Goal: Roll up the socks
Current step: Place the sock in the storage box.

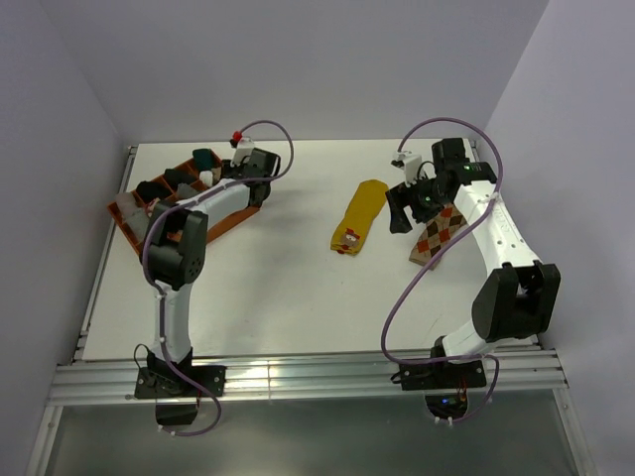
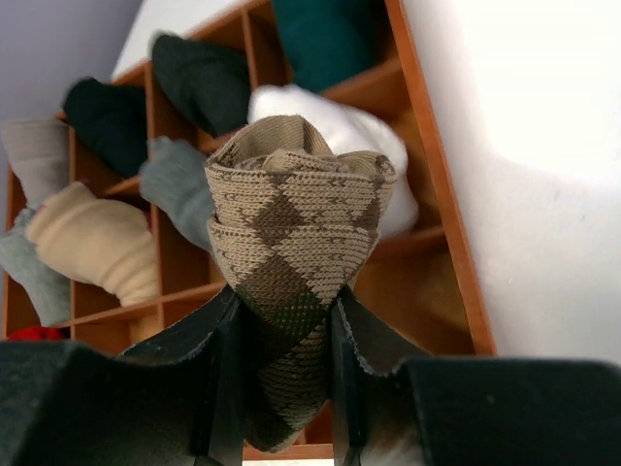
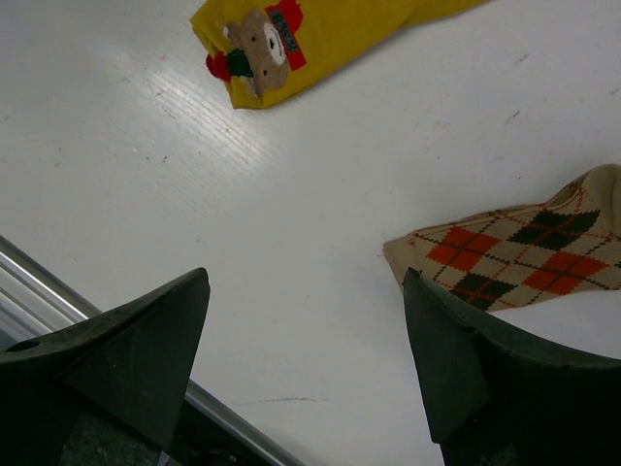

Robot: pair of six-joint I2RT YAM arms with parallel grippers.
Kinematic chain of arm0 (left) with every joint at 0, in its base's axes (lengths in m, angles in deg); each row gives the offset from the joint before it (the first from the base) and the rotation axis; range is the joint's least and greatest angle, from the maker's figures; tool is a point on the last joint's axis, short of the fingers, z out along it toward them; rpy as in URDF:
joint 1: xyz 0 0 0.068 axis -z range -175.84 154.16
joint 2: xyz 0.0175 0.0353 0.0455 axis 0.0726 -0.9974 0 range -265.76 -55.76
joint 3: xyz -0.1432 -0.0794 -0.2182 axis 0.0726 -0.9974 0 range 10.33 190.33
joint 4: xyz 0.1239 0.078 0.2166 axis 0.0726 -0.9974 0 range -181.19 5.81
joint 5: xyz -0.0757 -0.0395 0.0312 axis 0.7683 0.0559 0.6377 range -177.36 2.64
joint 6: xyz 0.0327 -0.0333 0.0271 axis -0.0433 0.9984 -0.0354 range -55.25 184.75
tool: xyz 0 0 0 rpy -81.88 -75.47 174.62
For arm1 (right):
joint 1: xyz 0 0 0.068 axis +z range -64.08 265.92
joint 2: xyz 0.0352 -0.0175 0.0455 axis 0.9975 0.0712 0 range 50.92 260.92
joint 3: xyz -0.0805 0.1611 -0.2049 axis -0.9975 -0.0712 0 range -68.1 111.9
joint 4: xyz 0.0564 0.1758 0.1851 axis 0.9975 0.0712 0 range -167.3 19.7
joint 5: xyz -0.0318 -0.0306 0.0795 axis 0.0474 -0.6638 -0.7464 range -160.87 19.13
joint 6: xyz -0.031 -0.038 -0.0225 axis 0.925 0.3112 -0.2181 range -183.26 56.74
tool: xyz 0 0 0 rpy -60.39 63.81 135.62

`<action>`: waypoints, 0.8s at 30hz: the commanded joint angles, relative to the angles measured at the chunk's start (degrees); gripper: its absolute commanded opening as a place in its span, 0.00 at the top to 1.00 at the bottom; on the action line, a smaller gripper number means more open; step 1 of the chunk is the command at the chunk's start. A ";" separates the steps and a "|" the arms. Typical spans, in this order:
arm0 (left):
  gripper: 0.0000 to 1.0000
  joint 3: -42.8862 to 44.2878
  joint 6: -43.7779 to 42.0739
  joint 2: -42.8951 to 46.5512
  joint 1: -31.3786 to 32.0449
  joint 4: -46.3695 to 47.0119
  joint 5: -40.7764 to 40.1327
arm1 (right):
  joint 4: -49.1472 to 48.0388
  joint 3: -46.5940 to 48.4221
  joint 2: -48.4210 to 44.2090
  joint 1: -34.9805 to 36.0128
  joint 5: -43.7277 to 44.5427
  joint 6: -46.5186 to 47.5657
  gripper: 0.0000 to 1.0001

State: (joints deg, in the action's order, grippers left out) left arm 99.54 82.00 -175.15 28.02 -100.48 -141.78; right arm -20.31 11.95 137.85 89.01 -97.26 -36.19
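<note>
A rolled brown-and-cream argyle sock point(image 2: 296, 223) is clamped between the fingers of my left gripper point(image 2: 286, 388), which is shut on it. It hangs just above the compartments of the orange wooden organizer point(image 2: 439, 184). In the top view the left gripper point(image 1: 248, 193) sits over the organizer's right end point(image 1: 226, 226). A mustard yellow sock point(image 1: 359, 216) with a small red bear label point(image 3: 257, 44) lies flat mid-table. The orange-brown-cream argyle sock point(image 1: 440, 233) lies flat to its right. My right gripper point(image 1: 410, 206) hovers open between them, its jaws wide apart with nothing in them point(image 3: 306, 282), and the argyle sock's end point(image 3: 514, 257) lies beside its right finger.
The organizer's compartments hold small bundles: teal point(image 2: 325, 39), white point(image 2: 349, 126), grey point(image 2: 179, 180), black point(image 2: 109, 115), dark grey point(image 2: 199, 78) and beige point(image 2: 97, 243). A metal rail point(image 1: 298, 377) runs along the table's near edge. White walls close in the left, back and right sides.
</note>
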 commanded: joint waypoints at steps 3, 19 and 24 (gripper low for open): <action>1.00 3.34 0.14 -1.80 1.98 -4.70 -1.14 | -1.53 1.95 0.43 -0.28 -0.33 -0.18 0.12; 1.00 5.36 0.76 -6.91 2.42 -9.99 13.45 | -2.15 -0.51 -0.19 -0.37 -0.33 -0.26 0.12; 1.00 4.05 0.67 -5.77 1.90 -8.93 18.20 | -2.76 -1.13 -0.54 -0.37 0.20 -0.35 0.12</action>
State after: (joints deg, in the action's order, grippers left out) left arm 103.60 81.61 -180.88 29.77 -108.55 -132.75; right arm -21.23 11.14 138.42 89.01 -97.24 -36.39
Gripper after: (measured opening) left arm 0.343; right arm 0.878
